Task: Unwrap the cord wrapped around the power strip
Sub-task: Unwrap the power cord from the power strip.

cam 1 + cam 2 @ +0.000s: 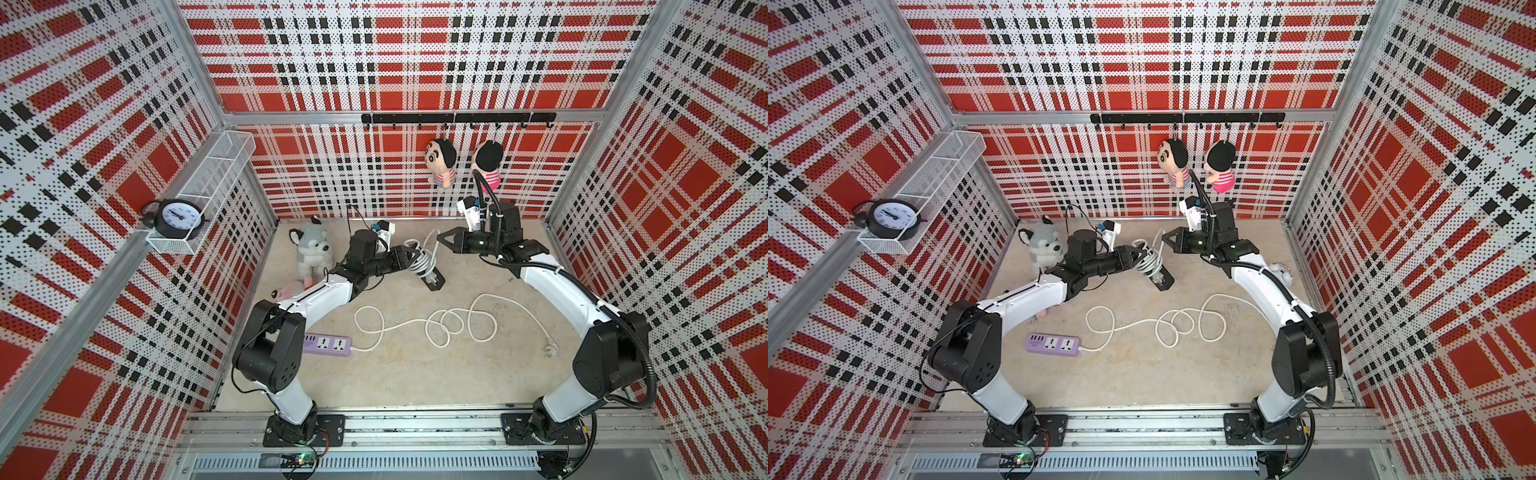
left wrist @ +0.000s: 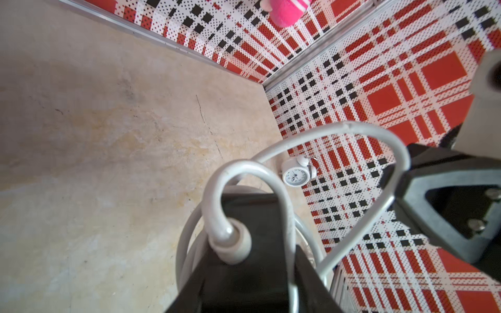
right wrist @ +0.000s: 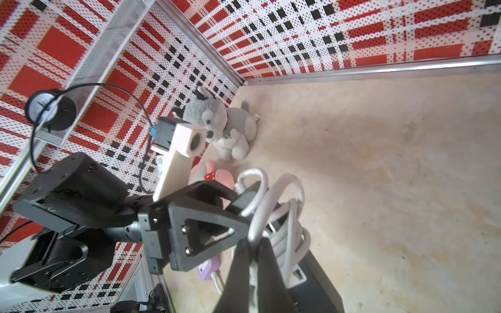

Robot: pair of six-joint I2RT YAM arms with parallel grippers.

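Pinching item: right gripper (image 3: 253,245), fingers closed together on one strand of the white cord (image 1: 422,262). The strand rises as a slack loop off the far end of the black power strip (image 1: 433,281).

Holding item: left gripper (image 1: 410,256), clamped across the far end of the black power strip, on the side of it away from the right gripper.

Task item: black power strip, toward the back of the table between the two grippers. Its long axis slants from the left gripper's hold toward the near side. Whether its near end rests on the table cannot be told. Several turns of cord are wound loosely round its middle, so unwrapping appears barely begun.

Governing relation: the coils lie just beyond the right gripper's tips, toward the left gripper. The right arm has the free strand. It probably must carry that strand around the strip's long axis, not straight away from it, or the turns may cinch.

Other items: purple power strip (image 1: 328,345), well nearer than the black power strip, its own lead (image 1: 440,322) loose beside it; husky plush (image 1: 309,249), beyond the left gripper from the black power strip.
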